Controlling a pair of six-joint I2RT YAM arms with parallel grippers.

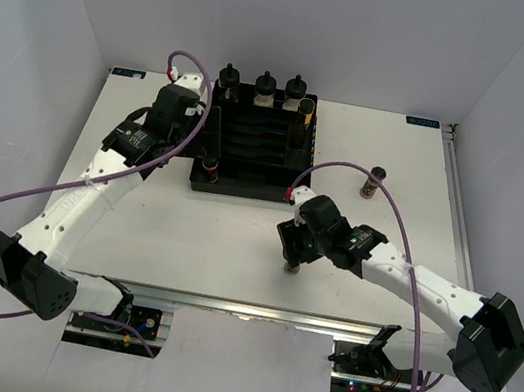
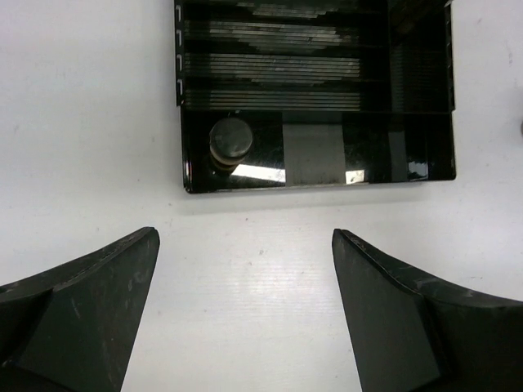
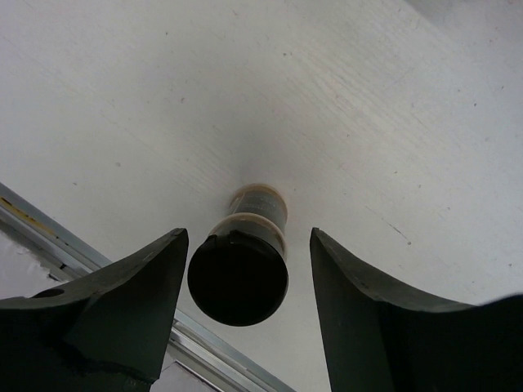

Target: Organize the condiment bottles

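Note:
A slim spice jar (image 3: pixel 239 273) with a black lid stands upright on the white table near its front edge. My right gripper (image 3: pixel 248 237) straddles it, open, with a narrow gap on each side; from above this gripper (image 1: pixel 293 260) covers most of the jar. Another slim jar (image 2: pixel 230 144) stands in the front-left compartment of the black slotted tray (image 2: pixel 409 163). My left gripper (image 2: pixel 245 237) hangs wide open and empty over bare table just short of that tray. Three squat bottles with knobbed caps (image 1: pixel 265 83) line the tray's back, a yellow-banded jar (image 1: pixel 306 112) beside them. One more jar (image 1: pixel 375 183) stands alone at the right.
The table's metal front edge (image 3: pixel 49 233) runs just in front of the straddled jar. A purple cable (image 1: pixel 383 202) arcs over the right arm, and another loops from the left arm over the table's left side. White walls enclose the table.

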